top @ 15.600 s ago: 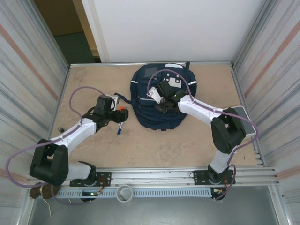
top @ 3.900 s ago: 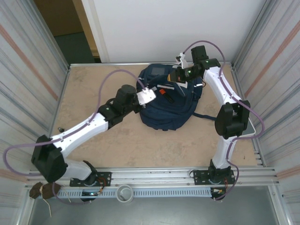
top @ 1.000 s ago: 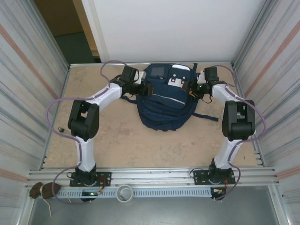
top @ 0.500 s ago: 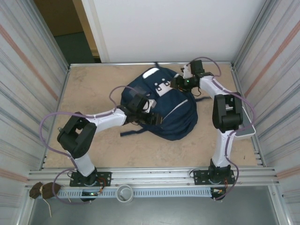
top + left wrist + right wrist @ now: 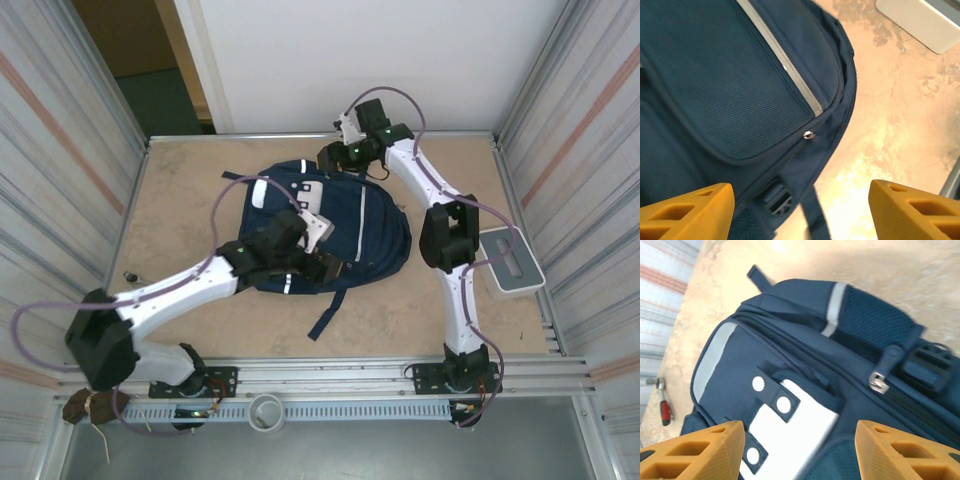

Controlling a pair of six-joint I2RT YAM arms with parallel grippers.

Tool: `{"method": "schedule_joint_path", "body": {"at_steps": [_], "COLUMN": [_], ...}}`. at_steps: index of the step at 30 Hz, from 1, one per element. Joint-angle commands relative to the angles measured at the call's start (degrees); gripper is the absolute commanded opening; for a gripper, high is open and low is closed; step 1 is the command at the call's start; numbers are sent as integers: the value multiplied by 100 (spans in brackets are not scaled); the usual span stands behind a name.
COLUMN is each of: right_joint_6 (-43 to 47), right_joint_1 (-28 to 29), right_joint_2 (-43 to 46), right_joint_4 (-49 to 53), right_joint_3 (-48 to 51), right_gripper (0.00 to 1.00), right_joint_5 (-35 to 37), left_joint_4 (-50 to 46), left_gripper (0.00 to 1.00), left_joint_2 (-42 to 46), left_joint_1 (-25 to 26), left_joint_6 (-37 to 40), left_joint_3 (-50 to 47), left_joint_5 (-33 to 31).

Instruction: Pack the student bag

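Swung round since half a second ago, the large navy blue fabric student bag [image 5: 375, 225] now lies at the middle of the sandy surface [image 5: 200, 180]. Its white patch [image 5: 316, 190] is turned toward the far left corner, and one dark strap [image 5: 328, 315] trails toward the near edge. The left gripper [image 5: 322, 264] has come across to the bag's near side and hangs over the fabric, its yellow fingers [image 5: 685, 210] spread wide with nothing between them. The right gripper [image 5: 334, 158] has shifted left along the far edge. It sits above the bag's far end, likewise open and empty. A flat pale grey tray [image 5: 510, 262] rests by the right edge. A small red-handled tool [image 5: 664, 411] lies near the left edge.
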State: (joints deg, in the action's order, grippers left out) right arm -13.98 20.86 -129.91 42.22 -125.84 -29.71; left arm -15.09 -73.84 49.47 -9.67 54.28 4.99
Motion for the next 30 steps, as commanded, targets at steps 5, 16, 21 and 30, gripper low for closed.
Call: {"method": "schedule_joint_path", "body": {"at_steps": [5,16,21,30], "right_joint_6": [-64,-483,-474,-473], "right_joint_1": [-441,-1155,-1357,-1480], "right_joint_2": [2164,4631,5218,5820], "right_joint_4": [-453,-1383,-1392,-1444], "right_joint_3": [2146,5688,6470,7045], "right_gripper": [60,60,60,60], "right_joint_5": [550,285,266,548], "left_joint_4": [990,447,39,-223], "left_gripper": [70,72,66,67], "left_joint_2": [561,-1308,-1941,-2199], "left_joint_1": [-17,-253,-280,-311], "left_joint_6": [4294,7805,7929,7783], "left_joint_3": [-687,492,986,1146], "left_joint_5": [-662,-280,-21,514]}}
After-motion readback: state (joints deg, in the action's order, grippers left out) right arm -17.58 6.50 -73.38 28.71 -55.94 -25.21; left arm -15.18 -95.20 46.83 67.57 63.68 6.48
